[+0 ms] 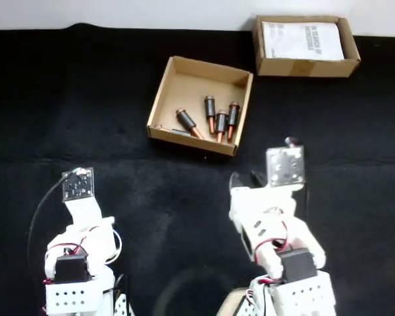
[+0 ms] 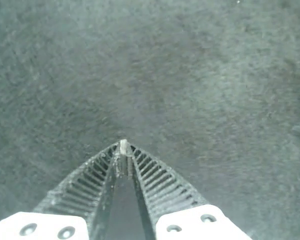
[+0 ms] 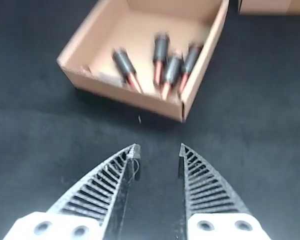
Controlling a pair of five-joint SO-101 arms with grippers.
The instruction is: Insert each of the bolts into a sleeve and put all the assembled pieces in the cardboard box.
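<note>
High cam: fixed, overhead, looking down on the table [image 1: 85,118] — arm bases at 6 o'clock, cardboard box [image 1: 181,89] toward 12. Left wrist cam: close over the table, facing down past the left gripper [image 2: 123,148]. Right wrist cam: angled forward past the right gripper [image 3: 157,150] — same box (shared with high view), nearer.

Table surface: black, slightly fuzzy cloth [image 1: 138,197] over the whole work area. At the far right of the cloth in the high view sits a shallow cardboard carton [image 1: 306,67], open on top, holding a white printed sheet [image 1: 301,39] that lies flat and covers most of its floor. Beyond the cloth's far edge: a pale strip of wall [image 1: 118,12].
</note>
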